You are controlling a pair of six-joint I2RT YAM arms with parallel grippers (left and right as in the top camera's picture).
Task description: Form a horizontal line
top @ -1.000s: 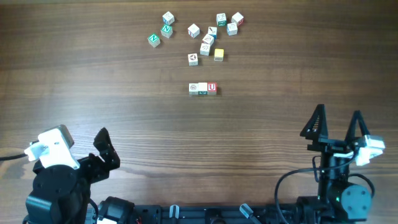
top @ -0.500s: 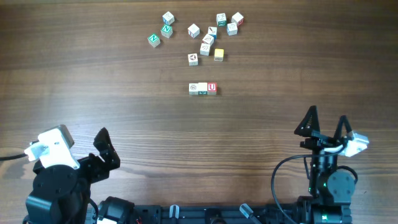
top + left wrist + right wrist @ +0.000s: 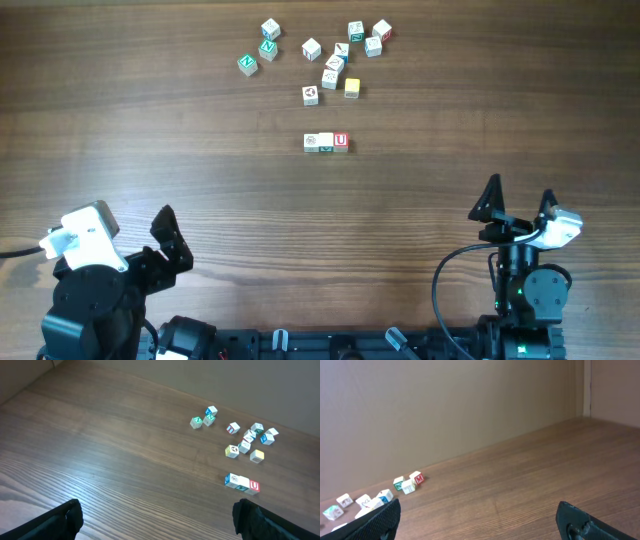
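The horizontal line [image 3: 326, 142] is a short straight row of three small white cubes touching side by side at mid-table, with a red "U" on its right end. The left wrist view shows the horizontal line [image 3: 242, 483] far off on the right. My left gripper [image 3: 125, 220] sits open at the near left edge, its dark fingers [image 3: 65, 520] spread over bare wood. At the near right, my right gripper [image 3: 519, 190] is open too, holding nothing, well short of the row. The row does not show in the right wrist view.
Several loose alphabet cubes [image 3: 330, 62] lie scattered at the back, among them a yellow cube [image 3: 352, 88] and two green "N" cubes [image 3: 248, 64]. The right wrist view shows some of these loose cubes [image 3: 409, 484] near a plain wall [image 3: 470, 410].
The right gripper has drawn back toward the table's near edge and shifted a little left, staying open. The left arm and all the cubes have not moved.
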